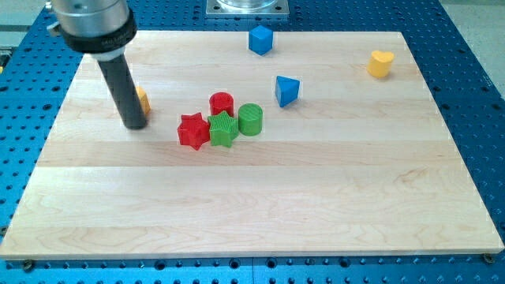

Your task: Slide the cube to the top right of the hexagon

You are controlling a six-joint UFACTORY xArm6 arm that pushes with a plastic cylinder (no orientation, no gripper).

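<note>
A blue cube [260, 39] sits near the view's top edge of the wooden board [260, 205], a little right of centre. An orange block [143, 100] shows at the view's left, mostly hidden behind my rod, so I cannot make out its shape. My tip [135, 125] rests on the board just below and left of the orange block, far left of the blue cube.
A blue triangular block [287, 90] lies below and right of the cube. A yellow heart-like block [380, 63] sits at the top right. A red cylinder [222, 103], green cylinder [250, 119], green star [223, 130] and red star [192, 131] cluster mid-board.
</note>
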